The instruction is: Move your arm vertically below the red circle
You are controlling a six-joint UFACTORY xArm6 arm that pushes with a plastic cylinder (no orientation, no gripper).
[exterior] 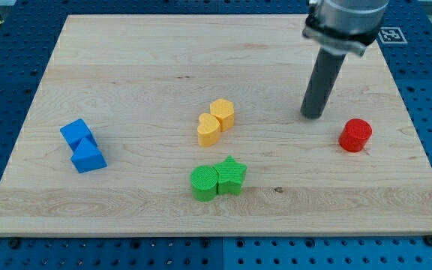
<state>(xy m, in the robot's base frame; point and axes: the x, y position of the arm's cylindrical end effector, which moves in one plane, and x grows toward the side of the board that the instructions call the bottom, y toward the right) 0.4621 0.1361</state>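
Red circle [355, 135] sits right of my tip [313, 116]; arm top cropped, end effector visible.

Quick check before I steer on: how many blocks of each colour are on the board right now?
Blue: 2, cube and a second block
Yellow: 2, hexagon and heart
Green: 2, cylinder and star
Red: 1, cylinder
Total: 7

1. One camera view only — it looks down at the table [126, 60] from above and from the side of the view's bottom edge, tilted forward.
2. The far edge looks shorter than the near edge, so the view faces toward the view's top.
3. It sits far enough back to take in nearly the whole table — the blue pegboard [6, 75] frames it.
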